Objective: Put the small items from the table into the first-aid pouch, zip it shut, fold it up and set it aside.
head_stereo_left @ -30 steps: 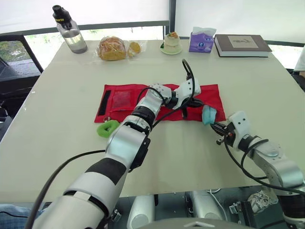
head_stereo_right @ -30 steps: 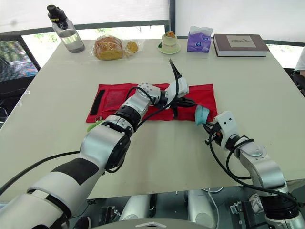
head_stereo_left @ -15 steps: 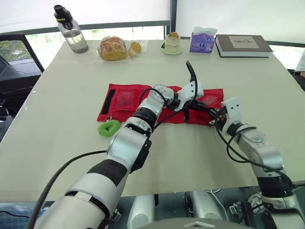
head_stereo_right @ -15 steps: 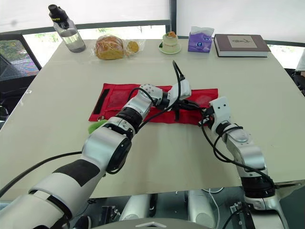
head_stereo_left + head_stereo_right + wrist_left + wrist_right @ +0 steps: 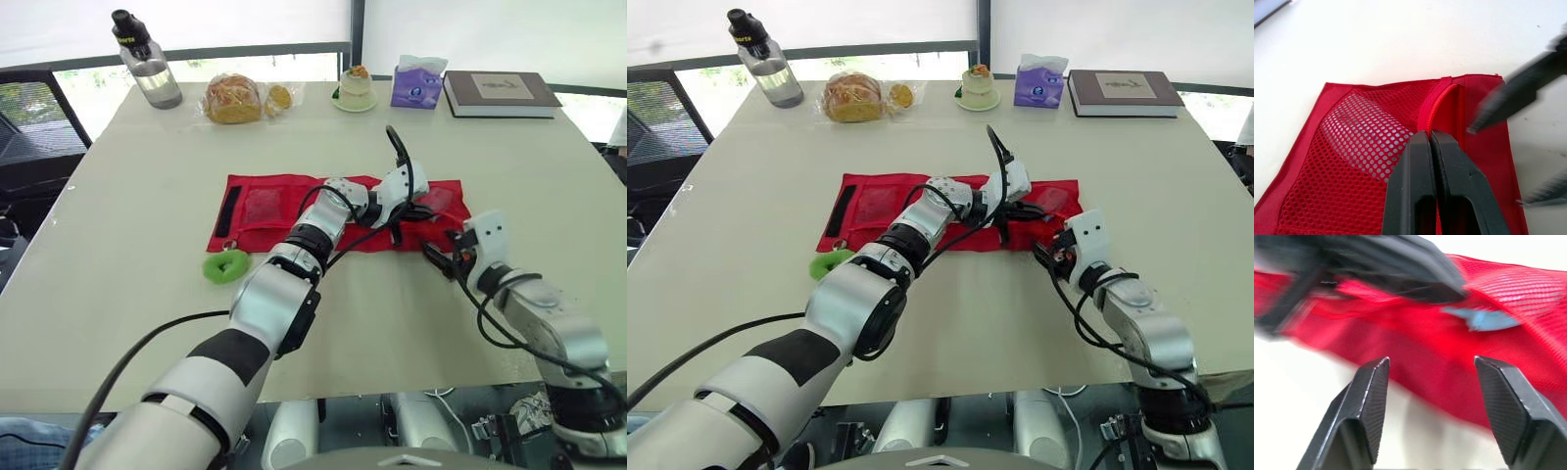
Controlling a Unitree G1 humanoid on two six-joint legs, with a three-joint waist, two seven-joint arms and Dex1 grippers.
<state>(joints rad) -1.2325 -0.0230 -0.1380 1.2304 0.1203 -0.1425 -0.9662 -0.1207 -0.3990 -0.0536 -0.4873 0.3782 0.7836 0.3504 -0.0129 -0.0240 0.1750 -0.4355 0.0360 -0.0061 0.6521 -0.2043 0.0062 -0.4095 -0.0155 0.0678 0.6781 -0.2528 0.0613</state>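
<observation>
While the left fingers [image 5: 1413,171] are pressing together on the zip edge [image 5: 1431,105] of the red first-aid pouch [image 5: 269,211], pinching it at the pouch's right end, the right fingers [image 5: 1369,401] are hanging apart and empty just off that same end, near its front edge. The pouch is lying flat on the bench [image 5: 127,196], its long axis running left to right in front of the robot. A pale blue item [image 5: 1488,319] is showing at the mesh pocket there, seemingly tucked inside.

The green ring-shaped item [image 5: 227,265] is lying outside, on the bench just beside the pouch's front left corner. It is sitting well apart from both pairs of fingers, with nearly the whole length of the pouch between. The next pick is probably turning on that gap. The free right arm is facing a long reach across to the robot's left. The left arm, whose forearm is passing nearer the green item, is busy holding the zip edge, apparently to keep the pocket open.
</observation>
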